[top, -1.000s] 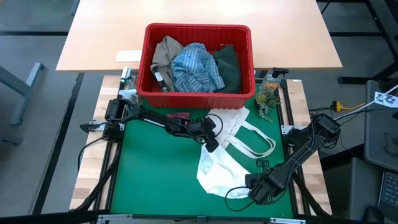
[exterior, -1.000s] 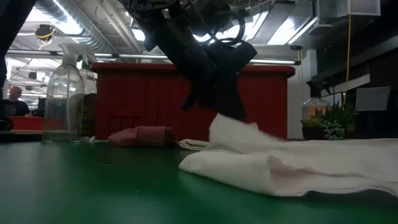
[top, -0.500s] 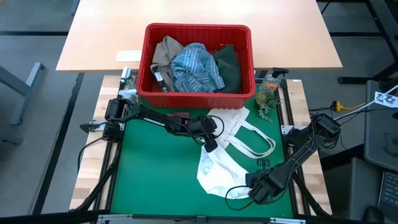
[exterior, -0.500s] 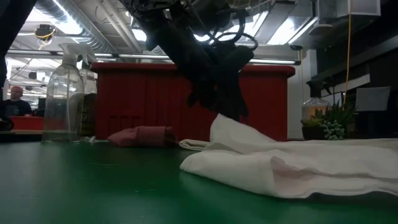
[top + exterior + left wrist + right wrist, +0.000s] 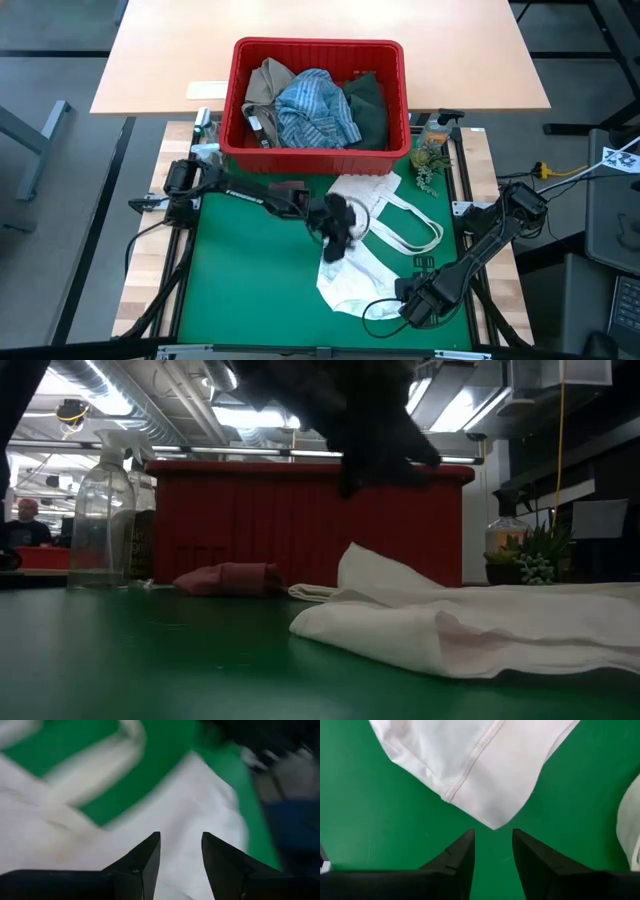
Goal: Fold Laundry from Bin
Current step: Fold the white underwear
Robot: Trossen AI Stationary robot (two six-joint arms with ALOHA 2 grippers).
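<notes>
- White cloth point(image 5: 352, 272) lies flat on green mat point(image 5: 240, 290), front of red bin point(image 5: 318, 150); long axis runs roughly bin-side to near edge, lower corner pointing toward R gripper.
- L gripper point(image 5: 338, 240) over cloth's upper part, fingers point(image 5: 145, 857) apart w/ gap, nothing between them; cloth right below.
- R gripper point(image 5: 412, 308) at cloth's near corner, jaws parted, empty; corner tip point(image 5: 492, 826) just ahead of gap, not gripped.
- Bin holds tan garment point(image 5: 266, 85), striped shirt point(image 5: 315, 108), dark green garment point(image 5: 368, 105).
- Maroon cloth point(image 5: 228, 578) by bin wall; mostly hidden by L arm from above.
- L wrist view blurred; tote bag point(image 5: 400, 215) partly under cloth.
</notes>
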